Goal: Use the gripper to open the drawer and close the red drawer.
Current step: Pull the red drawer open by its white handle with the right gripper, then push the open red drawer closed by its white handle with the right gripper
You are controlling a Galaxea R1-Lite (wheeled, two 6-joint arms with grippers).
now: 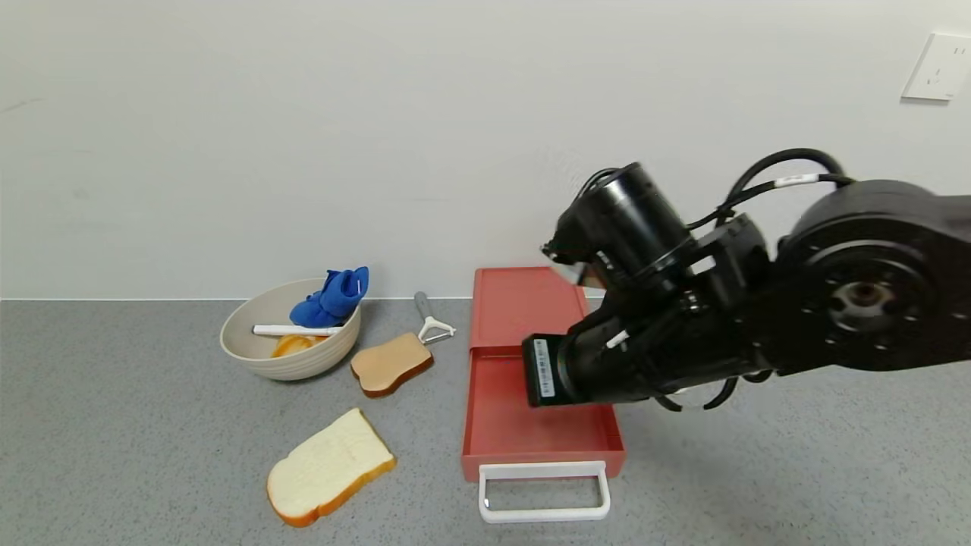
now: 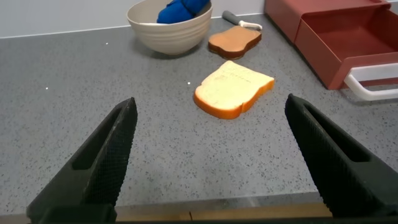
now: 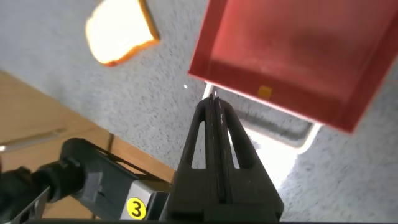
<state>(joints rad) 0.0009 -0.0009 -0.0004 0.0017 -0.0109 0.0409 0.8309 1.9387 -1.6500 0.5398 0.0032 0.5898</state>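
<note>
The salmon-red drawer point(image 1: 531, 432) stands pulled out of its low red box point(image 1: 523, 303), with its white loop handle point(image 1: 542, 493) toward me. My right arm point(image 1: 607, 364) hangs over the drawer, and its fingers are hidden in the head view. In the right wrist view my right gripper point(image 3: 213, 102) is shut on nothing, with its tips by the drawer's front wall point(image 3: 292, 93) and above the handle point(image 3: 298, 134). My left gripper point(image 2: 211, 104) is open and empty, well above the table near its front edge, with the drawer point(image 2: 348, 43) far off to its side.
A beige bowl point(image 1: 288, 341) holds a blue cloth point(image 1: 332, 297) and a white stick. A peeler point(image 1: 431, 322), a brown toast slice point(image 1: 391, 362) and a white bread slice point(image 1: 330, 466) lie left of the drawer. The wall stands behind the box.
</note>
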